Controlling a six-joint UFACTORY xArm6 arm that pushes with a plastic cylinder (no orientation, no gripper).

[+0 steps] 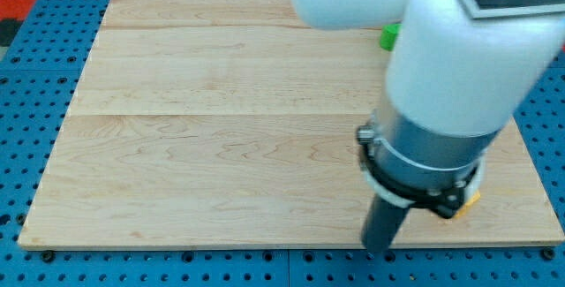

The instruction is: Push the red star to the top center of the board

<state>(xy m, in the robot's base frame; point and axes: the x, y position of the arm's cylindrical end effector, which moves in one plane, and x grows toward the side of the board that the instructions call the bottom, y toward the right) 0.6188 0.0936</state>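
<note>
Bench (pixel 221 146): wooden board, mostly bare, the landmark for everything below
My tip (pixel 380 248): at the bench's bottom edge, right of centre, set low, presumably to push upward
Pincer: none on this rod, so its state cannot be told
Red star: not visible; perhaps hidden behind the arm
Green block (pixel 389 36): near the bench's top right, partly covered
Yellow block (pixel 471 200): sliver beside the rod, shape unclear

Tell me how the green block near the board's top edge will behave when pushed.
The green block looks small, so probably light. It lies on the smooth wooden board, so it should slide readily, perhaps turning if struck off-centre. The arm hides most of it, so tipping cannot be judged. My tip is far off, at the view's bottom.
</note>
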